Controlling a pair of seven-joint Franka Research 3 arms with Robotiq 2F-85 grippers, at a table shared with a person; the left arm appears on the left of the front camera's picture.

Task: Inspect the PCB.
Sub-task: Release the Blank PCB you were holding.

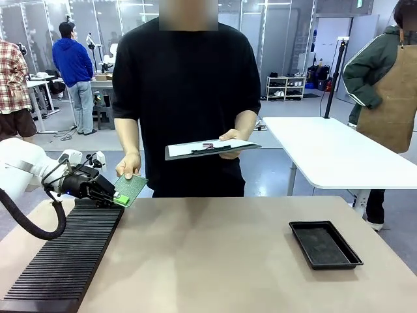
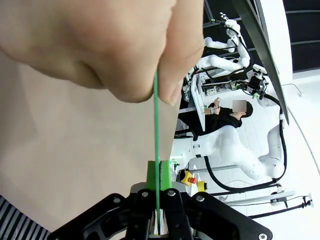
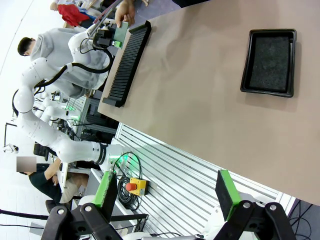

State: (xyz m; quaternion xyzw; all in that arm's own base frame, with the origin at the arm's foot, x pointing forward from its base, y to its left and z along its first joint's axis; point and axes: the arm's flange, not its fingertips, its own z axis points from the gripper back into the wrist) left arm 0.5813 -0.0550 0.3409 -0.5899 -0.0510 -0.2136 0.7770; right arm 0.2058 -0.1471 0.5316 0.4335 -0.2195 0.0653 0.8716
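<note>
The green PCB (image 1: pixel 132 188) is held above the table's far left corner, tilted. My left gripper (image 1: pixel 119 199) is shut on its near edge, and the person's hand (image 1: pixel 128 165) pinches its far edge. In the left wrist view the PCB (image 2: pixel 157 150) shows edge-on as a thin green line between my green pads (image 2: pixel 152 174), with the person's fingers (image 2: pixel 120 45) gripping its far end. My right gripper (image 3: pixel 165 192) stands open off the table's near side, with nothing between its fingers. From the right wrist view the PCB (image 3: pixel 120 33) appears far off.
A black ribbed rack (image 1: pixel 65 251) lies along the table's left side, under my left gripper. A shallow black tray (image 1: pixel 324 243) sits at the right. The person holds a grey clipboard (image 1: pixel 208 149) with paper in the other hand. A white table (image 1: pixel 339 153) stands behind.
</note>
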